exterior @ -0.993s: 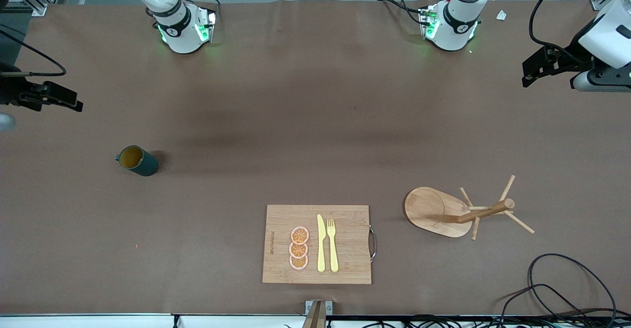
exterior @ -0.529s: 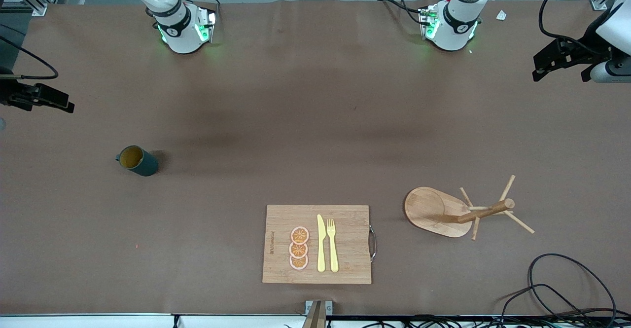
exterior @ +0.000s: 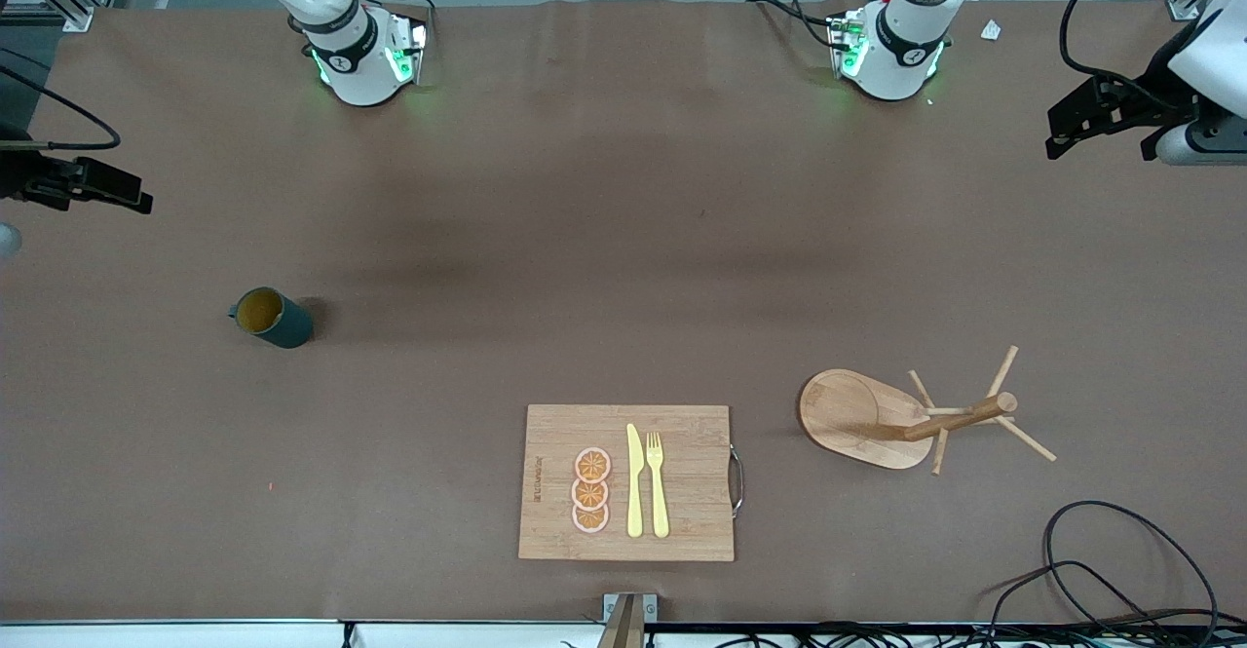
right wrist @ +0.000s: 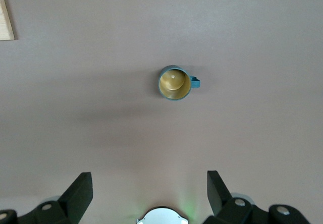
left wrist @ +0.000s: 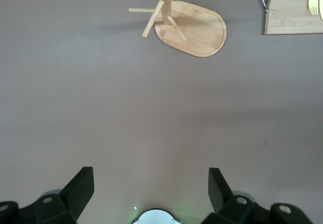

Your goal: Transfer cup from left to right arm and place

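The cup [exterior: 272,318] stood upright on the table [exterior: 623,239], at ten o'clock from the cutting board [exterior: 626,482]. The left gripper [left wrist: 150,182] and right gripper [right wrist: 150,183] hung with fingers apart, empty.

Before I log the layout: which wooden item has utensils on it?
The cutting board, nearest the front camera, carries a yellow knife, fork and orange slices; the mug tree beside it is bare.

Both hands [exterior: 1062,132] [exterior: 132,198] slightly shifted
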